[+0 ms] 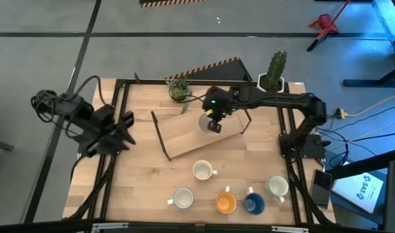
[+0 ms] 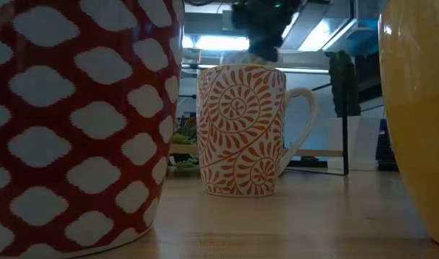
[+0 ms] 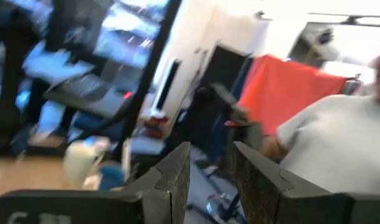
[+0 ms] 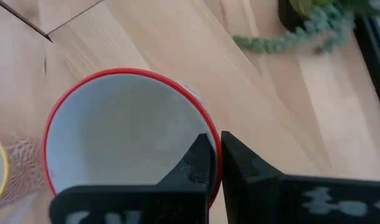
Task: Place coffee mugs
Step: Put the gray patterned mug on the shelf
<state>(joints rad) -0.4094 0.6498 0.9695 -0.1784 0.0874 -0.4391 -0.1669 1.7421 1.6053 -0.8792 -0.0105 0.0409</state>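
Right gripper (image 4: 215, 163): your fingers pinch the wall of the red-rimmed white ceramic mug (image 4: 124, 127) — one finger inside the bowl, one outside, nearly closed on the rim.
Where it is: from overhead, this gripper (image 1: 212, 123) hangs over the raised pale wooden shelf board (image 1: 184, 136) near the back of the table, the mug under it.
Step in hand: setting this mug on the board, by my reading.
Doing it well: keep the rim level and lower straight; let go only once the base sits flat, then lift clear without dragging the wall.
Risk: a one-wall pinch can let the mug swing or tip.
Mug and pincer: touching — the rim runs between your fingers, the bowl to one side.
Other mugs: five stand near the front edge, among them the orange glazed mug (image 1: 226, 202) and the blue glazed mug (image 1: 252, 203).
Left gripper (image 3: 212, 180): moving high over the table's left edge, fingers apart, holding nothing.
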